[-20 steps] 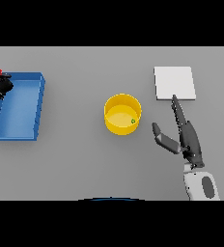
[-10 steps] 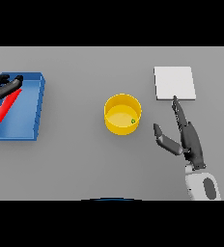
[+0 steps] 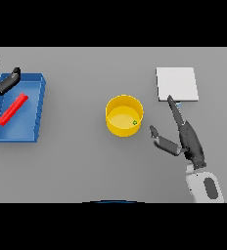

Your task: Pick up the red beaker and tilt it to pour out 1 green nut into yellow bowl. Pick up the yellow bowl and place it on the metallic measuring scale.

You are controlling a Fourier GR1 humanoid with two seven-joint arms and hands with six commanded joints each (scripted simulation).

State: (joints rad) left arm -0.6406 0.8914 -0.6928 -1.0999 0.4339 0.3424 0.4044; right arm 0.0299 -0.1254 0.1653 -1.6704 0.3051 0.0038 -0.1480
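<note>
Red beaker (image 3: 12, 109): seen lying on its side in the blue tray (image 3: 34, 123) at the far left of the table (image 3: 86, 166), slanted from near-left to far-right; it is held by nothing.
Left hand (image 3: 4, 83): found at the far-left edge, above the tray's far rim, with fingers straight and spread and clear of the beaker (its palm is cut off by the edge of the view).
Green nut (image 3: 134, 122): one small green speck is seen inside the yellow bowl (image 3: 116, 128), against its right wall, so the pour is judged done.
Yellow bowl: standing upright in the middle of the table, well apart from the tray, touched by neither hand.
Metallic measuring scale (image 3: 177, 83): a pale square plate to the right of the bowl and farther back, with nothing on it.
Right hand (image 3: 188, 141): placed just right of the bowl, fingers straight and pointing away towards the scale, thumb held out leftwards towards the bowl; nothing is pinched.
Step in hand: the bowl is judged to be next for grasping and carrying to the scale.
Risk, grasp: the bowl could be pushed left or tipped if its wall is struck by the thumb before the fingers are closed round it.
Risk, carry: the nut could be thrown out if the bowl is tilted while lifted.
Risk, placing: the bowl could be left overhanging the near edge of the scale (the plate is not much wider than the bowl).
</note>
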